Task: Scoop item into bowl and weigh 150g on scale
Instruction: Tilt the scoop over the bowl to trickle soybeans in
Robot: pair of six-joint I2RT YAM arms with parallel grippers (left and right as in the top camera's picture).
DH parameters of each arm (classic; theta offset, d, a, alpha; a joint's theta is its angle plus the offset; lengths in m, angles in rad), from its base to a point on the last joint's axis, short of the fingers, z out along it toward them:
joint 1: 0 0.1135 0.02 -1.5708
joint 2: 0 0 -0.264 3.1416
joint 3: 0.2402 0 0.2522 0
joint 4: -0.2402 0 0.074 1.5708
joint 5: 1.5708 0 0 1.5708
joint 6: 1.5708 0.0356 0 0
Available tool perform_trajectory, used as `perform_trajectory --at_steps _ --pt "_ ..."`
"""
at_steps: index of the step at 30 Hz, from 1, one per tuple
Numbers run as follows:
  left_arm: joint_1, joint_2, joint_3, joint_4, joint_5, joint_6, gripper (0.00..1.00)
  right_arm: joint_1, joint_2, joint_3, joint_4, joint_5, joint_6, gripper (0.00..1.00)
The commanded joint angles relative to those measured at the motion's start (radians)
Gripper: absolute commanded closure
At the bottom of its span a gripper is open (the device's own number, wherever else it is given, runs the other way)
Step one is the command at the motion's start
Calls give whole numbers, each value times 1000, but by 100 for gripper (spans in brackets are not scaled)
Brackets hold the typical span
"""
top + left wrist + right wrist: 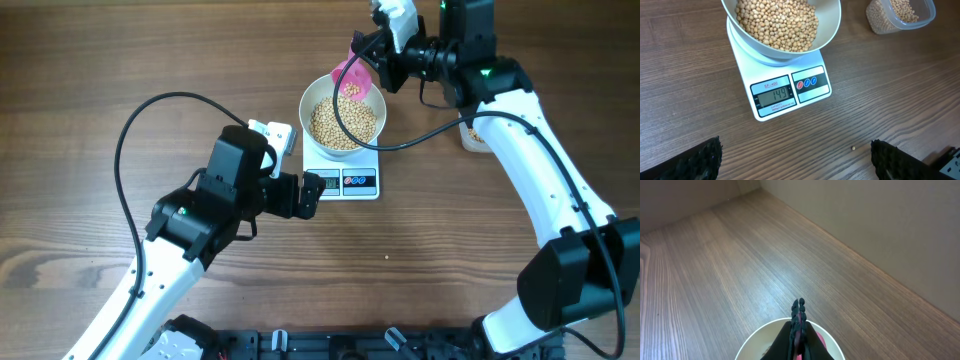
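Observation:
The white bowl (305, 108) stands on the scale (358, 182), filled with tan beans (342, 123). My right gripper (364, 52) is above the bowl's far rim, shut on the handle of a pink scoop (351, 79). The right wrist view shows its fingers (799, 315) pinched together on the pink scoop (823, 342) over the bowl's rim (753, 336). My left gripper (311, 193) is open just left of the scale's front. In the left wrist view the display (773, 94) reads 149 below the bowl (831, 31), and my left gripper (795, 165) holds nothing.
A clear tub (900, 15) with more beans stands right of the scale, partly hidden under my right arm as the tub (474, 137) in the overhead view. One loose bean (853, 148) lies on the wooden table near my left gripper's right finger (895, 160).

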Motion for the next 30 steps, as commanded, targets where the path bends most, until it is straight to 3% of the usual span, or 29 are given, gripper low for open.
perform_trajectory --at_steps 1,30 --pt "-5 5 0 3 -2 5 0 -4 -18 1 15 -8 -16 96" --pt "-5 5 0 3 -2 5 0 -3 -6 0 7 3 -109 96"
